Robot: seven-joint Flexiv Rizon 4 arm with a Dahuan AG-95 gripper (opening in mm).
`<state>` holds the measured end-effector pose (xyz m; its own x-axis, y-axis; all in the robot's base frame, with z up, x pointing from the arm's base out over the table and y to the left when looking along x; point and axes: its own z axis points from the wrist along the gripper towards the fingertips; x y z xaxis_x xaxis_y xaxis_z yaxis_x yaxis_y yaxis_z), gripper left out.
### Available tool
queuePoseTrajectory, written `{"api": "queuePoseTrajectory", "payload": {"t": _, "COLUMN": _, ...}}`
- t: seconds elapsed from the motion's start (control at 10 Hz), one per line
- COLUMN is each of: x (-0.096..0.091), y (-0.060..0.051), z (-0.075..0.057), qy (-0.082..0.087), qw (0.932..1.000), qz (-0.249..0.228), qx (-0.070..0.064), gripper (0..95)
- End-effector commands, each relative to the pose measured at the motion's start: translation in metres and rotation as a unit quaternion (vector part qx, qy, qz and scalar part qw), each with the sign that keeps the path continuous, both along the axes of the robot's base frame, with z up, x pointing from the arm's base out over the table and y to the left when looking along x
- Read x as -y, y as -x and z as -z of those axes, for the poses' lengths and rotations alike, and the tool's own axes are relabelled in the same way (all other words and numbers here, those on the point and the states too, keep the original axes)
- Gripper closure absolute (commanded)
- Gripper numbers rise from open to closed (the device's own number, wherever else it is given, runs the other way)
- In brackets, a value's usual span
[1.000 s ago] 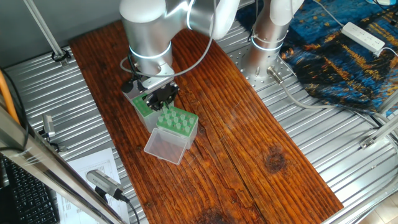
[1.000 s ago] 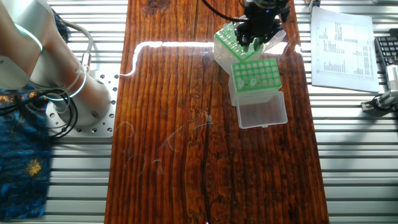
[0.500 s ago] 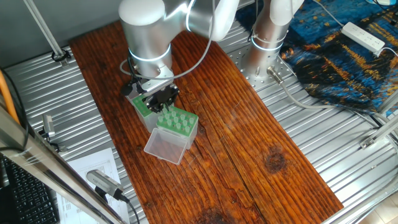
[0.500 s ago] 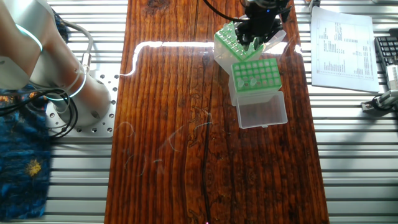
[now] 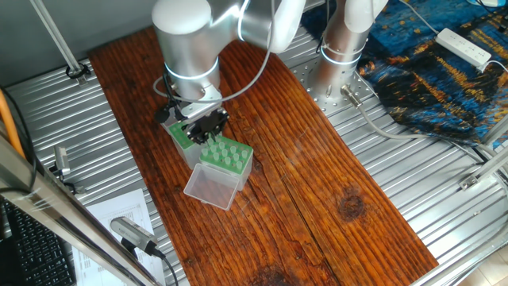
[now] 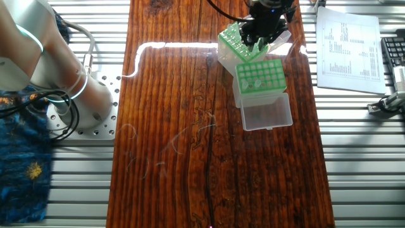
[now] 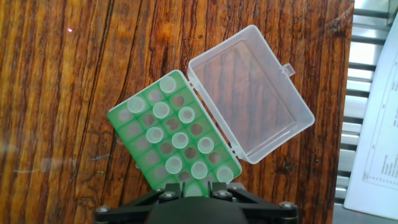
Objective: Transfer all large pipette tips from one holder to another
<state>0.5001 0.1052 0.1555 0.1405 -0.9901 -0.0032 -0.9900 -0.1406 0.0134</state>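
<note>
The wooden tabletop (image 5: 317, 175) carries two green racks. My gripper (image 5: 205, 127) hovers low over them; whether it's open, I cannot tell. Tips (image 7: 180, 140) sit spaced out in the lidded rack (image 7: 134, 134); a slight misalignment could knock neighbours.

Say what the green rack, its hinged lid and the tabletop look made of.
Green grid rack: opaque moulded plastic, smooth, uniform colour. Clear hinged lid: transparent plastic, probably thin; the grain shows through it. Brown tabletop: wood or wood-look veneer, varnished, judging by streaky grain and glare.
</note>
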Motion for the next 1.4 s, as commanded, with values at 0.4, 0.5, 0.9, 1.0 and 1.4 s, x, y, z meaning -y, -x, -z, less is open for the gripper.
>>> {"api": "queuePoseTrajectory", "payload": {"t": 0.4, "x": 0.0008, "y": 0.0005, "z": 0.0024, "qy": 0.002, "qw": 1.0000, "qz": 0.000, "qx": -0.001, "gripper": 76.0}}
{"api": "queuePoseTrajectory", "payload": {"t": 0.5, "x": 0.0009, "y": 0.0005, "z": 0.0032, "qy": 0.001, "qw": 1.0000, "qz": 0.000, "qx": -0.001, "gripper": 76.0}}
{"api": "queuePoseTrajectory", "payload": {"t": 0.9, "x": 0.0009, "y": 0.0005, "z": 0.0034, "qy": -0.001, "qw": 1.0000, "qz": 0.005, "qx": -0.002, "gripper": 76.0}}
{"api": "queuePoseTrajectory", "payload": {"t": 1.0, "x": 0.0009, "y": 0.0005, "z": 0.0034, "qy": -0.001, "qw": 1.0000, "qz": 0.006, "qx": -0.002, "gripper": 76.0}}
{"api": "queuePoseTrajectory", "payload": {"t": 1.4, "x": 0.0009, "y": 0.0006, "z": 0.0029, "qy": -0.001, "qw": 1.0000, "qz": 0.009, "qx": -0.003, "gripper": 95.0}}
